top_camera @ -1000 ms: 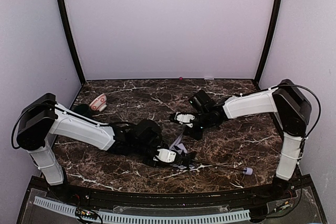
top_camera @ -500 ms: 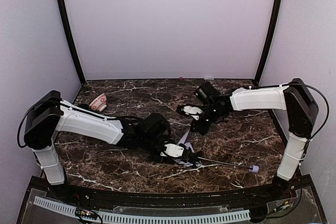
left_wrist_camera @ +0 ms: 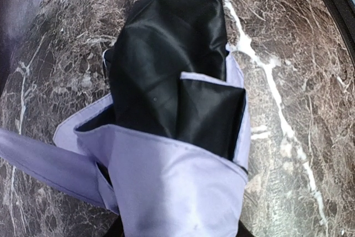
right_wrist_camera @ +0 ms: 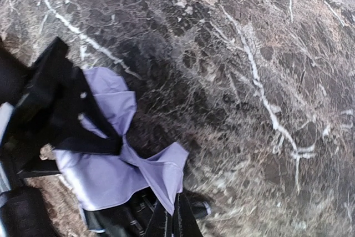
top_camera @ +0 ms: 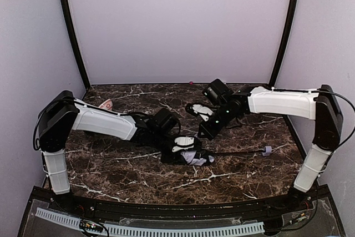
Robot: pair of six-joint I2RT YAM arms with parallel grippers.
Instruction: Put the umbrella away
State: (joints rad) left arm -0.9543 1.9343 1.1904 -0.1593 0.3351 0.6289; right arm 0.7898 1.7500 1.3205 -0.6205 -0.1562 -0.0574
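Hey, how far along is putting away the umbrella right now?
Done: the canopy is collapsed into a bundle on the table. In hand: the left end effector grips that bundle; the right end effector seems to pinch a fabric flap. Left: the shaft sticks out and the fabric is loose, unstrapped.

table (top_camera: 111, 166): dark marble | on it: umbrella (top_camera: 195, 158) collapsed, mid-table | bowl (top_camera: 105, 104) at far-left corner

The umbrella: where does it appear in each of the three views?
Top external: umbrella near the centre, shaft pointing right.
Left wrist: umbrella fills the middle, black folds above lavender.
Right wrist: umbrella at lower left.
Shared landmark: the white-veined dark marble table.
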